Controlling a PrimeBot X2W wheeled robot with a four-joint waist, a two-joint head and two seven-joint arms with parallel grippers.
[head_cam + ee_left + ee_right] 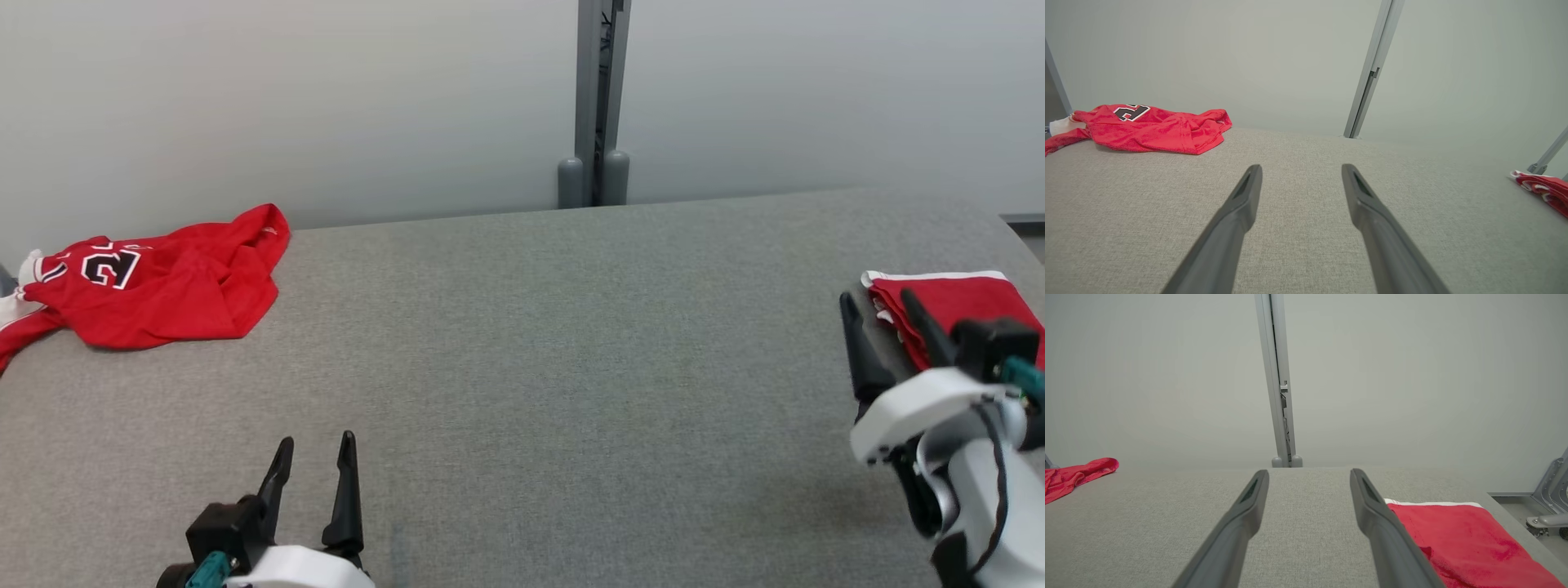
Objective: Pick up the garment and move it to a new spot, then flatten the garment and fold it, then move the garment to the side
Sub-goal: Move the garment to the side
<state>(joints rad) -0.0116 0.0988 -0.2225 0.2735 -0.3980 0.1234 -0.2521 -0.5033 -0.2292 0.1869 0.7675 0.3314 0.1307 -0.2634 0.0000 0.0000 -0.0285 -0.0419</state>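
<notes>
a crumpled red jersey (155,286) lies in a heap at the far left corner of the grey fabric-covered table (571,367). a black-and-white number patch faces up, and a white-trimmed part trails toward the table's left edge. across the surface, well apart from it, a folded red garment (951,298) with a white border sits flat near the right edge.

the left gripper (317,438) is at the near side of the table, its two dark fingers spread apart with nothing between them. they point up the head view toward the open middle of the cloth surface. in the left wrist view the jersey lies far ahead and to the left, the folded garment is a red sliver at the far right, and bare grey fabric sits between the fingertips.

the right gripper (875,296) is also parted and empty. it stands just beside the folded garment's left edge, and in the head view one finger crosses in front of the red cloth (whether it touches the fabric cannot be told). the right wrist view shows the same arrangement – the right-hand finger overlaps the garment's near left corner, and the left-hand one is over bare table.

behind the table rises a plain pale wall (326,98), split by a grey vertical post (600,98) whose foot meets the table's far edge near its middle – both garments lie well to either side of it.
</notes>
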